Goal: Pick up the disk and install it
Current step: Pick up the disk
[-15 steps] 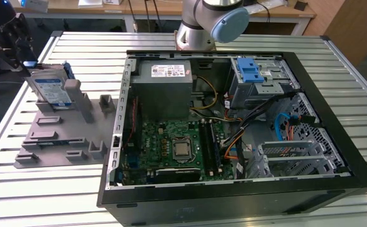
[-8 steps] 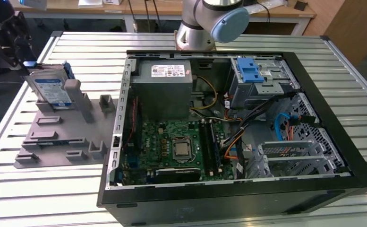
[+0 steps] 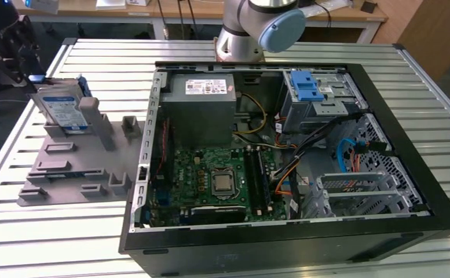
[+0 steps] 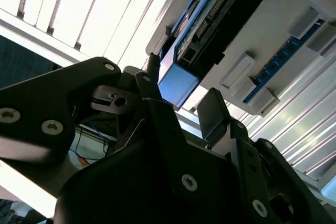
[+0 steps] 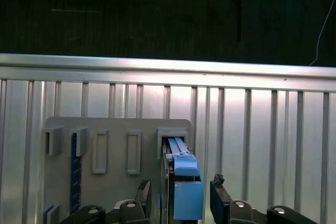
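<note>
Tabletop (image 3: pixel 93 243) slats in the exterior view carry an open computer case (image 3: pixel 286 243). A grey fixture plate (image 3: pixel 70 168) lies just beside it, toward the exterior view's left edge of the tabletop. The disk (image 3: pixel 64 110) stands upright on its edge in a slot at the plate's far corner, well apart from the blue-latched drive cage (image 3: pixel 317 95) inside the case.

In the first wrist view the gripper (image 5: pixel 180 188) hangs over the plate (image 5: pixel 115 192). Its fingers (image 5: pixel 218 192) are spread to either side of the disk's (image 5: pixel 186 169) blue carrier, with a thin gap on each side.

In the second wrist view the gripper (image 4: pixel 182 87) straddles the blue end of the disk (image 4: pixel 215 14), with its fingers (image 4: pixel 212 111) apart and nothing pinched.
</note>
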Robot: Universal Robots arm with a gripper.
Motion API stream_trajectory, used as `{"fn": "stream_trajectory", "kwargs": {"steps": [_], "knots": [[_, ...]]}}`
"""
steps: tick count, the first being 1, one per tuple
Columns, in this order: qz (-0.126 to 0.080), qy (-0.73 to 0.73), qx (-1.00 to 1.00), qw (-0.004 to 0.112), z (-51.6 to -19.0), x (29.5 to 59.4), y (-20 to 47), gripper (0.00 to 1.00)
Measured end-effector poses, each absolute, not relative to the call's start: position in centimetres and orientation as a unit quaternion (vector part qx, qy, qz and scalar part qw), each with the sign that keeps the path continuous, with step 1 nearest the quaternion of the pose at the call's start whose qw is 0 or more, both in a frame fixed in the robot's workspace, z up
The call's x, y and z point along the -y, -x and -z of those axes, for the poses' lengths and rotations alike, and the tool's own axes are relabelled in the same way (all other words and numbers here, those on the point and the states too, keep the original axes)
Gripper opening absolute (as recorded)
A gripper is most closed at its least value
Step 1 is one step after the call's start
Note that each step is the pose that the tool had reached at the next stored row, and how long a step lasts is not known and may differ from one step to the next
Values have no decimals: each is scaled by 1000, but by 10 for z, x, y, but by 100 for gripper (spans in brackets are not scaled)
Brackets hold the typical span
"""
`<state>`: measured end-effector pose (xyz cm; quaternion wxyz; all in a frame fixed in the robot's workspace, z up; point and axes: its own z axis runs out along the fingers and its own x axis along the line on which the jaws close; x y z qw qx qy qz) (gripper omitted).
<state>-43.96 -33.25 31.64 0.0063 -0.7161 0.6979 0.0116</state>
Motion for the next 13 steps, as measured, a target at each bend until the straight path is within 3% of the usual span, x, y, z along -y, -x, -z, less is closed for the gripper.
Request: {"fn": "stream_trajectory", "kwargs": {"steps": [13], "knots": [[-11,715,-699,6,-307,333,440,56]]}}
